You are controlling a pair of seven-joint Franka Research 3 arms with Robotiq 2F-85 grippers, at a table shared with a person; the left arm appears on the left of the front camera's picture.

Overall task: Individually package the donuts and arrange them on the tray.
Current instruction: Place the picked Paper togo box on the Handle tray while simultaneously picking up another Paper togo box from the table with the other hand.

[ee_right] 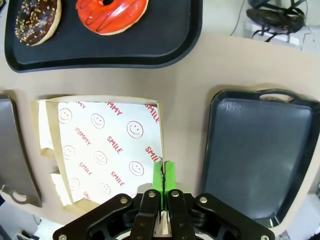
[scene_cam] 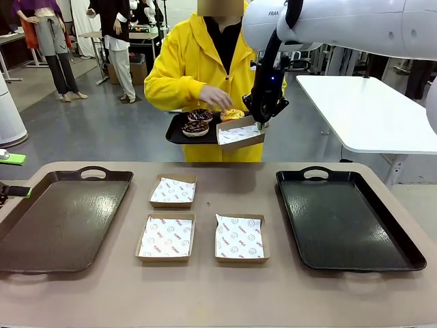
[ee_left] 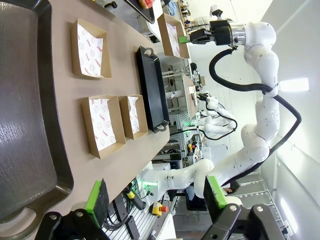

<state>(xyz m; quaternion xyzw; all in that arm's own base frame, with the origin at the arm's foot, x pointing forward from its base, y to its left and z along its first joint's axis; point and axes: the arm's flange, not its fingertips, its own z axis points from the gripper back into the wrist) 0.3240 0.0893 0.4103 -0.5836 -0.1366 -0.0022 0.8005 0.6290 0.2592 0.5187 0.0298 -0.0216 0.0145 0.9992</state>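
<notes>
While the person (scene_cam: 198,61) across the worktop (scene_cam: 218,301) held a small black serving tray (scene_cam: 172,135) w/ the donuts (scene_cam: 196,127) on it, our right arm was stretched over to them. The right jaws were pinched shut on the rim of one paper-lined box (scene_cam: 239,134), holding it up just beside that serving tray. In the right wrist view we saw the green pads (ee_right: 159,175) pressed together on the box edge & the paper liner bare, nothing in it.

The person's hand (scene_cam: 217,98) was over the yellow donut (scene_cam: 232,114); we couldn't tell if it had hold of it. On the serving tray lay the red donut (ee_right: 112,15) & a chocolate donut (ee_right: 37,17), plus a 2nd chocolate donut (scene_cam: 201,115) as far as the front view showed. The left jaws were wide open w/ nothing in them, off the left end of the worktop near the left tray (scene_cam: 61,219).

Progress, as we judged it: barely begun.
- No donut was boxed yet.
- Three more boxes (scene_cam: 166,236) lay on the worktop between the two big trays, all empty.
- The left tray & right tray (scene_cam: 348,219) were both bare.

Left to do: get a donut into the held box, set that box on a tray, then do the same for the other 3 boxes & donuts. Which tray was meant, we couldn't tell.
</notes>
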